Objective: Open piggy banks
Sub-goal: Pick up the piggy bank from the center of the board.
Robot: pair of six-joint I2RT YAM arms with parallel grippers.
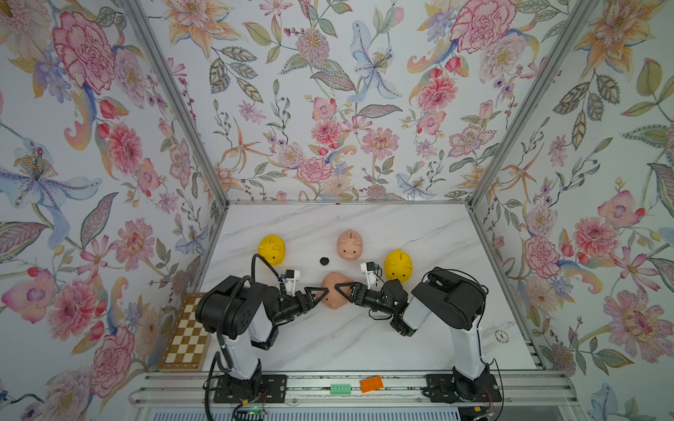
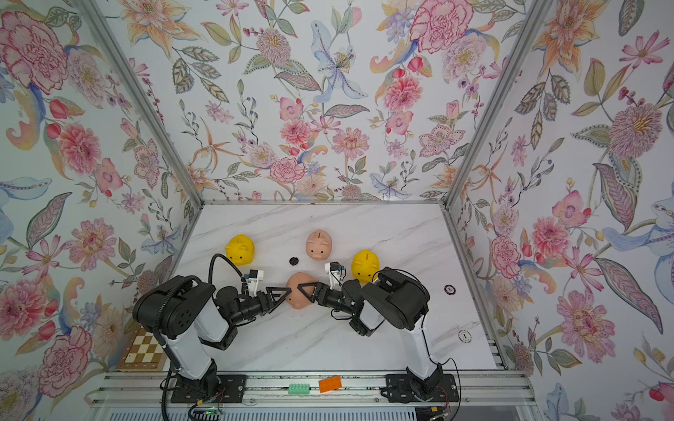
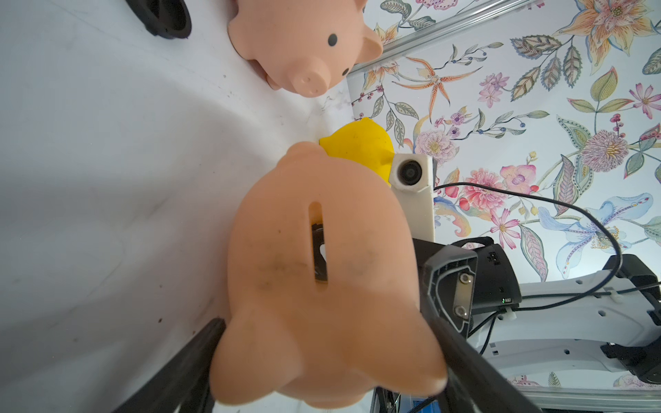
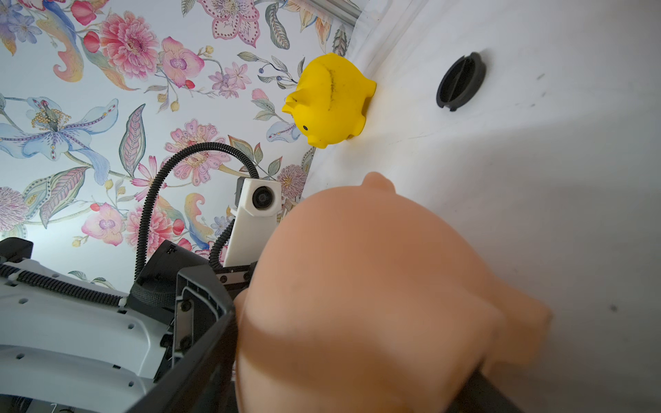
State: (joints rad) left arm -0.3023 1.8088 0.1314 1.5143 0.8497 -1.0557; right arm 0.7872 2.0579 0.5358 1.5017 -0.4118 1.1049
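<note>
The pig (image 1: pixel 337 280) was just robot-side of the plug (image 1: pixel 324 261), pinched in the right gripper's (image 1: pixel 338 289) fingers. The left gripper's (image 1: pixel 325 291) fingers flanked it; whether they touched it we could not tell. We judged uneven squeezing could squirt it loose, or a swing could knock the yellow pig (image 1: pixel 398 265) right of the plug. Bare table (image 1: pixel 346 339) robot-side gave room.

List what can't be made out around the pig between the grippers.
Underside of the near peach-pink piggy bank: shows in no view, so open or plugged is unknown.
What sits inside its coin slot: left wrist view, dark and too small to identify.
Left gripper: fingers blurred and cut by the left wrist frame edge; contact with the pig unclear.
Right-side yellow piggy bank: left wrist view, mostly behind the pig and the right arm's camera.
</note>
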